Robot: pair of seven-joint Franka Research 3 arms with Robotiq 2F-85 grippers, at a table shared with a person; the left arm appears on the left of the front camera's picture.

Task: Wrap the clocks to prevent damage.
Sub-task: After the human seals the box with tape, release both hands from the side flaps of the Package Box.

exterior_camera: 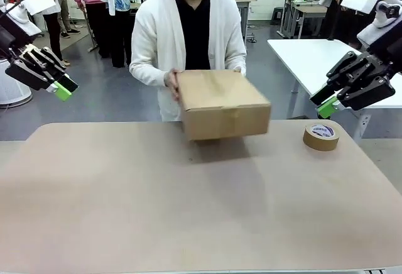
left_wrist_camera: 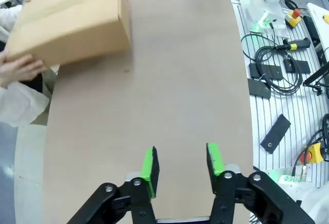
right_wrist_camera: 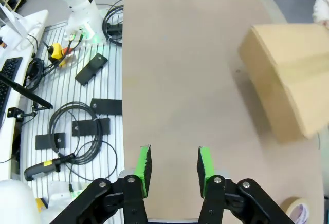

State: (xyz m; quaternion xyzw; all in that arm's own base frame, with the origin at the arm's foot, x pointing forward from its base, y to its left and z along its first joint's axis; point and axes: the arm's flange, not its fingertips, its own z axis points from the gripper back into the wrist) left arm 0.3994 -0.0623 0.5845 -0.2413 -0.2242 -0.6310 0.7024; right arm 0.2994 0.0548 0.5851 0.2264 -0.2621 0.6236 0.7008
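Plain brown cardboard box (exterior_camera: 223, 103), closed, flaps seamed along top, held by person's hands (exterior_camera: 171, 84) at far middle of surface (exterior_camera: 157, 211), tilted. Tape roll (exterior_camera: 321, 136) lay flat nearby. Left gripper (left_wrist_camera: 181, 165) and right gripper (right_wrist_camera: 173, 165) raised, jaws spread, empty.

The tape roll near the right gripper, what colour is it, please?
The tape roll is tan-brown with a white core, best shown in the front view.
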